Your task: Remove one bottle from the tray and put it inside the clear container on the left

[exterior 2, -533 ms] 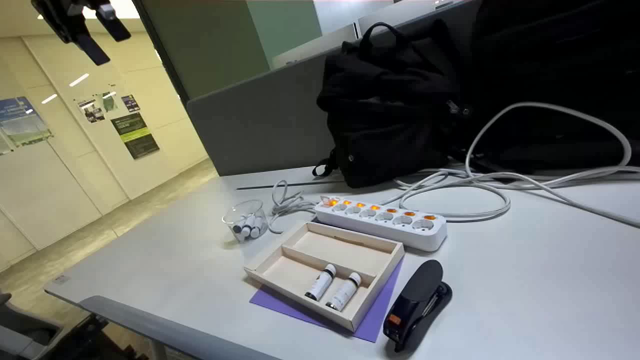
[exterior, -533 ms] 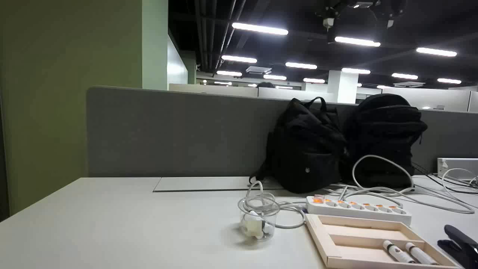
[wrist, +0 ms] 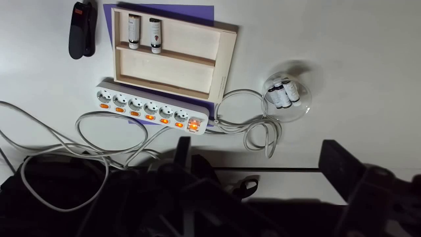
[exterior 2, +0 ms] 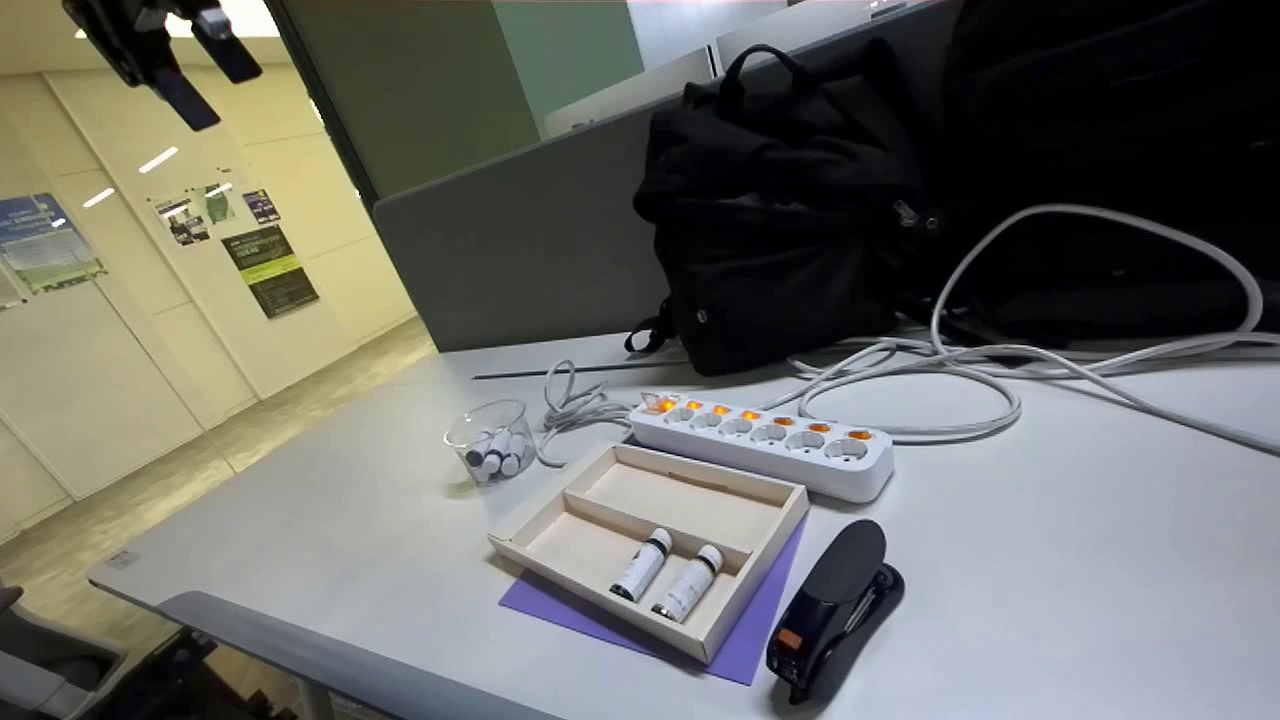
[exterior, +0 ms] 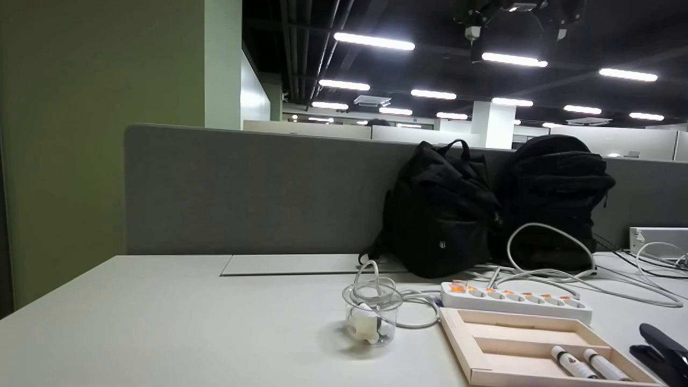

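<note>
Gripper up high, well above the white desk; its two fingers stand wide apart, clear in the wrist view, also seen top left in an exterior view. Light-wood tray on desk, purple sheet sticking out from under it. One divider makes two compartments. Two bottles in the tray, same compartment, the one away from the power strip; side by side, small gap, caps toward the divider and overlapping it in the wrist view, can't tell if touching. Clear container upright on desk, left of tray in both exterior views, right of it in the wrist view, apart from it. At least three bottles inside, bunched together. Power strip is white, just beside the tray's long side, some orange switches lit. Pale cable coiled near the container. Black stapler near the tray, at the end away from the container. Two black backpacks in front of a grey partition, more cable looping before them.
</note>
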